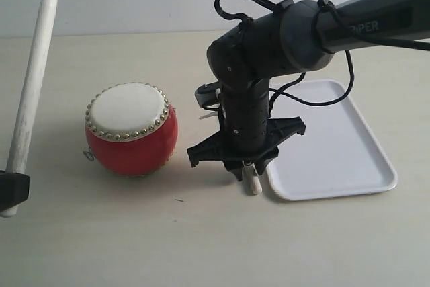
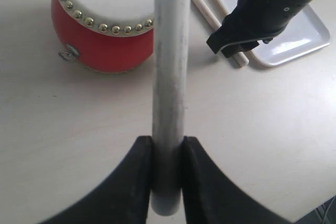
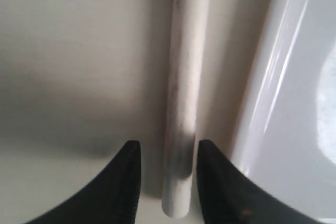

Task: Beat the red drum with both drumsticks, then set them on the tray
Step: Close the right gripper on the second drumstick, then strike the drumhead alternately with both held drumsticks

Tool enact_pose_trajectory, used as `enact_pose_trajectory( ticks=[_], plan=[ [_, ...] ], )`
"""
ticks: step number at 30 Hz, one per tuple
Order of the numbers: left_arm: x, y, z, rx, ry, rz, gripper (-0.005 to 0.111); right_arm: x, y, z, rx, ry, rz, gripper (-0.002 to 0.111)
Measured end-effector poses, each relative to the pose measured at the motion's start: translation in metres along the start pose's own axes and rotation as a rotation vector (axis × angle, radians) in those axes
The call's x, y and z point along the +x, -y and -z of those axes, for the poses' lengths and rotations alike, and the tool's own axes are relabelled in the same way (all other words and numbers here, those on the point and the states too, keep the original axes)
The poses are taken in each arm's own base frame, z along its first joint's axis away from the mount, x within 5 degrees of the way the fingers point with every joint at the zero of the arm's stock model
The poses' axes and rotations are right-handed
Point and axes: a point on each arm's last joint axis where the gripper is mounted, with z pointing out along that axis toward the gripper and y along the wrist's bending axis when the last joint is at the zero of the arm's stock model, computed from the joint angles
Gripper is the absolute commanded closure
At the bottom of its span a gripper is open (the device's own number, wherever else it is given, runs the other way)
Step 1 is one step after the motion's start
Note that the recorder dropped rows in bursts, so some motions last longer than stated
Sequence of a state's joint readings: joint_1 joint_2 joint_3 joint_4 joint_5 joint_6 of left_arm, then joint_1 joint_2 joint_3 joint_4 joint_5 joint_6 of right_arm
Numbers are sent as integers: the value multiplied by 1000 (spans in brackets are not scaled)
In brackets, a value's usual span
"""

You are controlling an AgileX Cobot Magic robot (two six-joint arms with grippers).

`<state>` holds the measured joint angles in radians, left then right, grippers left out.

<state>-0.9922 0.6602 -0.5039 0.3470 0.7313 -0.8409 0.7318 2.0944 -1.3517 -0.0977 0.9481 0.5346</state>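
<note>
tabletop [image 1: 201, 247]: right gripper [image 3: 168, 150] straddles drumstick [image 3: 185, 77] beside tray [image 3: 283, 129] rim

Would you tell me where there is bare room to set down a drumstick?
The tray is bare, as is the table in front of the red drum. Crowded: between drum and tray, where the right gripper straddles a drumstick.

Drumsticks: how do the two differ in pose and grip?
The left drumstick stands nearly upright, clamped in the left hand; the right drumstick lies flat on the table beside the tray, with the open right hand straddling it. Both are pale wood.
</note>
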Motion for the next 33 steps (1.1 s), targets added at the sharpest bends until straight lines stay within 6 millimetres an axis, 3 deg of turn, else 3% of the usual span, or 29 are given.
enact_pose_trajectory(
  ticks=[9,17,24,28,33],
  plan=[
    [0,0,0,0,0,0,107,0,0,-7,11,-20,2,74],
    [0,0,0,-2,2,-3,107,0,-1,-10,12,-20,3,105],
    [-1,-1,0,-9,6,-11,107,0,-1,-9,11,-18,31,108],
    [-5,-5,4,-72,11,-46,107,0,1,6,-1,11,70,108],
    [-18,-12,20,-195,9,-74,107,3,14,47,44,94,176,108]
  ],
)
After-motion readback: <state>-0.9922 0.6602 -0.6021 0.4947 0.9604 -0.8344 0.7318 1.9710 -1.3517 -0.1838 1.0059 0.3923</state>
